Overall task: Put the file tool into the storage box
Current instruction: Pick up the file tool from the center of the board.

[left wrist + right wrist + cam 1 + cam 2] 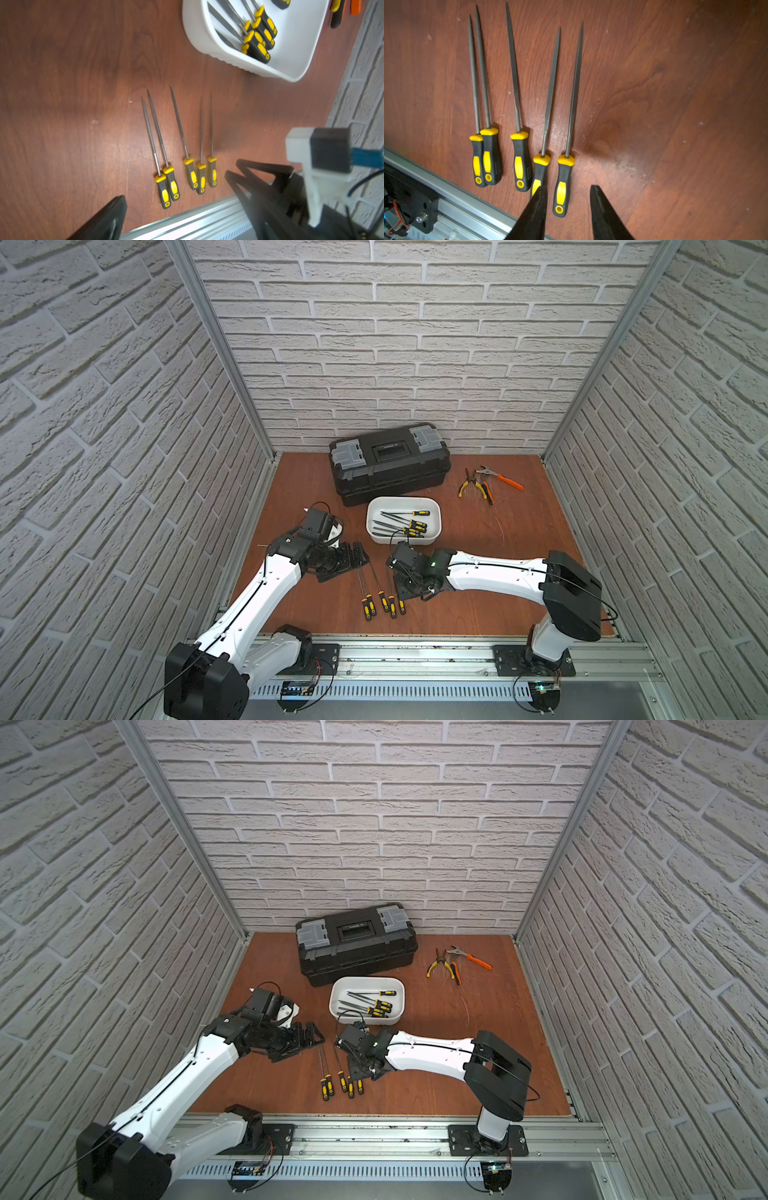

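While four other files (pixel 180 128) lie beside it on the wooden table (pixel 519 572), the file tool (pixel 570 124) rests flat at the right end of the row, its handle under my right gripper (pixel 569 186), whose jaws stand apart and grip nothing. The storage box (pixel 434 533) sits beyond the row, and my left gripper (pixel 357 558) hangs open and empty near the file tips.

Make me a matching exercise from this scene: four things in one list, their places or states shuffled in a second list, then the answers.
1 storage box
2 black toolbox
3 orange-handled pliers
4 right gripper

A against the back wall
B fingers open over a file handle
C holds several files
D far right part of the table

Pairs: 1-C, 2-A, 3-D, 4-B
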Robot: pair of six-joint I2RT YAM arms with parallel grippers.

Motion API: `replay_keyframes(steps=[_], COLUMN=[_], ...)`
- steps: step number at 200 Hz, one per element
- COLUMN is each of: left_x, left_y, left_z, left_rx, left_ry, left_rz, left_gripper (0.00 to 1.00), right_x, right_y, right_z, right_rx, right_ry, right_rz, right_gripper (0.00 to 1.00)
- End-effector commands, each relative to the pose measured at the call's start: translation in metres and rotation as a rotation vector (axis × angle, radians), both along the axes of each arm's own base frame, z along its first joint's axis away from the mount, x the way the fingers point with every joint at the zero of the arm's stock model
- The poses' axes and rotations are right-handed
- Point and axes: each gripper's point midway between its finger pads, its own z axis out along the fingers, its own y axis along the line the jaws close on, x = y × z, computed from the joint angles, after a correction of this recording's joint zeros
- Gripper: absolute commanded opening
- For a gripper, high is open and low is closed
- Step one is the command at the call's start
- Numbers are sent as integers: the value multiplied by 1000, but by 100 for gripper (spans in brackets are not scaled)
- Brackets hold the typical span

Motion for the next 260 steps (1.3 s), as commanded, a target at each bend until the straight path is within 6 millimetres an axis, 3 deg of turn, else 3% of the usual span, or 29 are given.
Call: replay_keyframes(steps=[1,76,119,158,208,232,260], left_x=[7,9,12,14,18,25,37], left_y=[3,8,10,12,12,13,11], left_z=[4,9,17,20,26,42,69], left_rx=[-48,-27,-8,9,24,40,37], left_ry=[-6,-18,-39,-49,-65,-111,-207], left_rz=[56,65,46,36,18,6,-14], left_gripper=[98,98,98,98,98,98,98], right_x=[-9,-18,-15,-16,-17,-14,-6], right_y=[-2,-7,2,-8,-22,-32,-37], right_z=[-13,-31,-34,-40,-43,-36,-13], right_rx=[-31,-127,-152,-219,-270,-294,-289], right_ry=[28,62,77,89,81,45,-25], right_rz=[-2,26,54,29,10,17,72], right_gripper=[39,40,39,37,20,10,4])
